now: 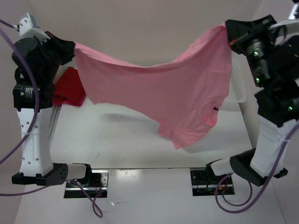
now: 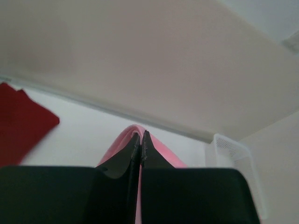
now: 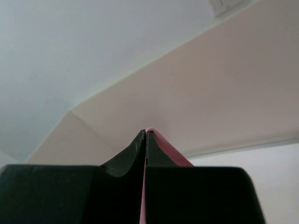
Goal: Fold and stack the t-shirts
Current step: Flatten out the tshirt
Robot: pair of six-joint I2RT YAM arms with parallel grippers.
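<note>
The light pink short-sleeved cloth t-shirt (image 1: 159, 88) hangs above the white counter (image 1: 117, 144), stretched between the two arms. The left jaws are pinched shut on one upper corner and the right jaws are pinched shut on the other, higher corner, so the cloth sags in the middle and its collar end droops lowest. A folded red cloth lies on the counter behind the left arm, and a white perforated plastic basket (image 1: 239, 86) stands at the right, partly hidden by the pink shirt.

No readable text anywhere; the dark neck tag (image 1: 215, 109) (four o'clock on the pink t-shirt (image 1: 163, 88)) is too small to read.
</note>
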